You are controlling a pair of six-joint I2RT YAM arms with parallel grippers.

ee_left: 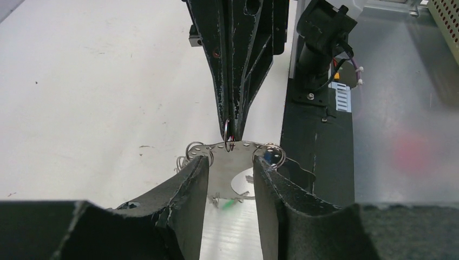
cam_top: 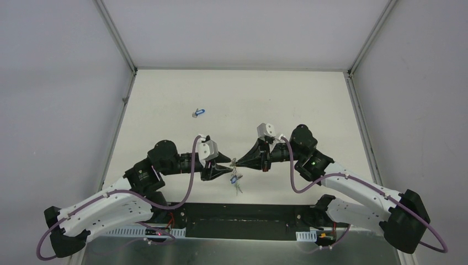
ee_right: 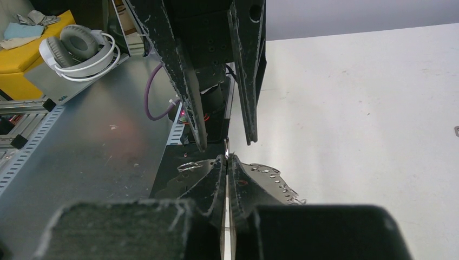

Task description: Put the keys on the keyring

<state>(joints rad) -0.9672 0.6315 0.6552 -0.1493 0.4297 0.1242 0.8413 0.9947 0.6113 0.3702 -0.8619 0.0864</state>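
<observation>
The keyring (ee_left: 230, 174) is a flat silver crescent plate with holes and small split rings along its rim. It hangs above the table's near edge, between the two grippers (cam_top: 234, 163). My right gripper (ee_right: 226, 158) is shut on a split ring at the plate's rim; in the left wrist view it (ee_left: 231, 130) comes down from above. My left gripper (ee_left: 231, 162) is open, its fingers (ee_left: 192, 179) either side of the plate. Keys (cam_top: 236, 180) with a blue tag dangle below. A green tag (ee_left: 229, 205) shows blurred under the plate. One blue-headed key (cam_top: 198, 112) lies alone on the table.
The white table (cam_top: 248, 94) is walled by grey panels with metal posts (cam_top: 116, 33). A black base rail (cam_top: 243, 218) and a metal shelf (ee_right: 81, 141) run along the near edge. White headphones (ee_right: 81, 46) rest on a grey metal box beside a yellow one beyond the shelf.
</observation>
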